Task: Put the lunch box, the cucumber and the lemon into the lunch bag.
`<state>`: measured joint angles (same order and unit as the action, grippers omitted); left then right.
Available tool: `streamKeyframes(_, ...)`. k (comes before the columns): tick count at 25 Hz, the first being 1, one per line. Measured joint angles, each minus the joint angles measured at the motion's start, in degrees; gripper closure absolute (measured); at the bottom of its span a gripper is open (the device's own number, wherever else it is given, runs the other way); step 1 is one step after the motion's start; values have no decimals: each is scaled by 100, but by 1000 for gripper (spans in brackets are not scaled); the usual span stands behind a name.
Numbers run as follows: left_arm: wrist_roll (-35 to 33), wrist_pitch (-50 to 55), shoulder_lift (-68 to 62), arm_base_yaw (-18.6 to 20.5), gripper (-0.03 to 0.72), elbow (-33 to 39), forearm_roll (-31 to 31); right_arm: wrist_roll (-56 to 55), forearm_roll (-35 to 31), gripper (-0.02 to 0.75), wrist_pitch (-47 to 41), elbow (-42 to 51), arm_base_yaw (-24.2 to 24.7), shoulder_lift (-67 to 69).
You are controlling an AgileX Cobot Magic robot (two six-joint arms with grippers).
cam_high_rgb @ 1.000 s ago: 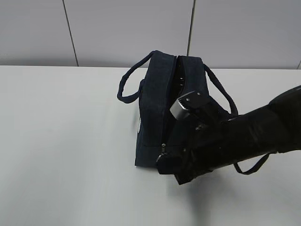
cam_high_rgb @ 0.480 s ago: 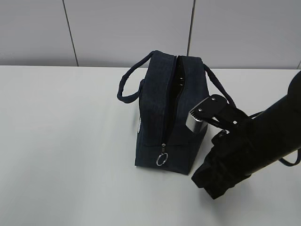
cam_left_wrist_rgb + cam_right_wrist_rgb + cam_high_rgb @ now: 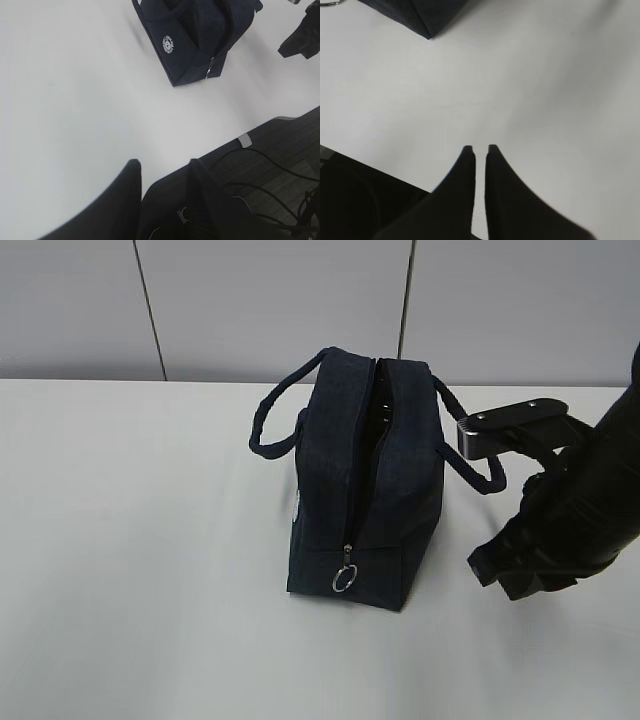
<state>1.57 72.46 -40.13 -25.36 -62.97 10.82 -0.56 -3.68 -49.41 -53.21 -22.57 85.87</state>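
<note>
The dark navy lunch bag point(image 3: 365, 480) stands upright mid-table, its zipper's silver ring pull point(image 3: 344, 579) hanging at the near end. The left wrist view shows the lunch bag point(image 3: 197, 35) from afar with its white emblem point(image 3: 169, 44). The lunch box, cucumber and lemon are out of view; I cannot see inside the bag. My right gripper point(image 3: 500, 575) hovers to the right of the bag, apart from it. In its own view the right gripper point(image 3: 480, 148) has its jaws parted by a narrow slit over bare table, holding nothing. My left gripper point(image 3: 164, 167) is open and empty, far from the bag.
The bag's two loop handles point(image 3: 270, 425) stick out to its sides. The white table's point(image 3: 130, 570) near edge shows in the left wrist view, with dark floor and cables point(image 3: 280, 170) beyond it. A grey panelled wall stands behind the table.
My right arm has drawn back rightward from the bag's near end, uncovering the ring pull, which now hangs free. Its jaws have parted slightly. The left arm has not moved.
</note>
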Motion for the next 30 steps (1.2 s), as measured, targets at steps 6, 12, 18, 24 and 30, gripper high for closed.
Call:
streamKeyframes(6, 0, 0, 0, 0, 484, 0, -10, -243, 115, 679, -293, 0, 0, 0)
streamKeyframes(12, 0, 0, 0, 0, 484, 0, -10, -422, 137, 679, 414, 80, 0, -143)
streamKeyframes(18, 0, 0, 0, 0, 484, 0, -10, -434, 517, 676, 1662, 701, -83, -1043)
streamKeyframes(24, 0, 0, 0, 0, 484, 0, -19, -434, 872, 675, 3030, 1614, -589, -1813)
streamKeyframes(30, 0, 0, 0, 0, 484, 0, -22, -448, 1087, 667, 4309, 2440, -781, -1880)
